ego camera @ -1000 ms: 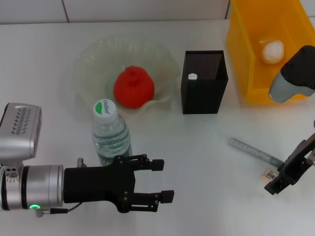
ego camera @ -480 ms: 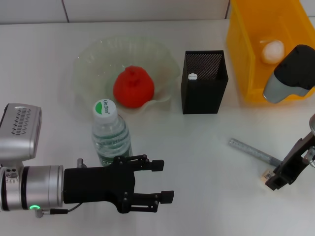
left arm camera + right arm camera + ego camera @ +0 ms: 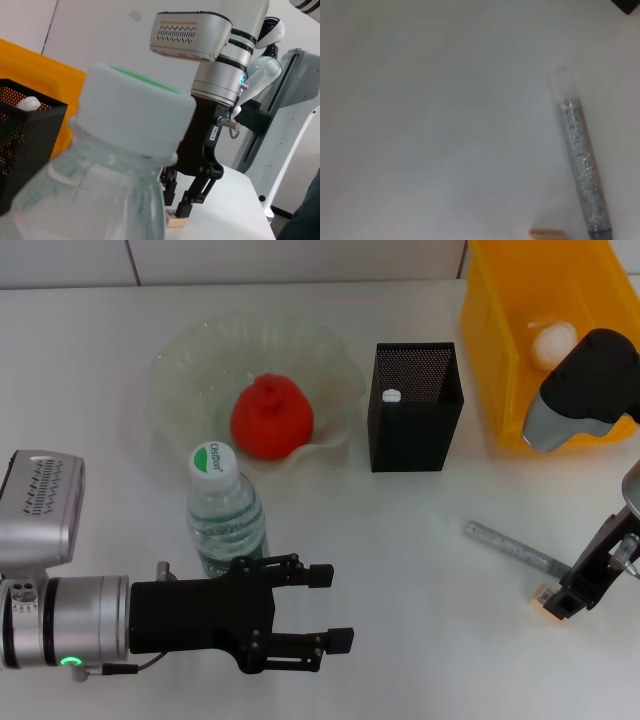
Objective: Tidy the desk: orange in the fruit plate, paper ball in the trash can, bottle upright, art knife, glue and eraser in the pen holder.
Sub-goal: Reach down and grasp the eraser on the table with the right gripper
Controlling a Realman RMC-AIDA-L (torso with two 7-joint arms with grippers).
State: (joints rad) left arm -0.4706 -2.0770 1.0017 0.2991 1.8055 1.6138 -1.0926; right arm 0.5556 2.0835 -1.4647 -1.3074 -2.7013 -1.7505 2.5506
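Observation:
The orange [image 3: 272, 418] lies in the fruit plate [image 3: 180, 360]. The bottle [image 3: 225, 510] stands upright just behind my left gripper [image 3: 330, 608], which is open and empty; its cap fills the left wrist view [image 3: 135, 125]. The glue's white end [image 3: 391, 396] shows inside the pen holder [image 3: 415, 410]. The paper ball [image 3: 553, 343] lies in the trash can [image 3: 500, 330]. The art knife [image 3: 515, 548] lies flat on the table and also shows in the right wrist view [image 3: 580, 165]. My right gripper [image 3: 570, 595] is down at the eraser [image 3: 545, 599], right beside the art knife's end.
The trash can stands at the back right, the pen holder beside it, and the fruit plate to its left. The left wrist view shows the right gripper [image 3: 182, 200] touching the eraser [image 3: 175, 221] on the table. Bare white table lies between the two grippers.
My right arm has shifted slightly left and back over the eraser, and less of the eraser's barcode face shows. The left arm and bottle have not moved.

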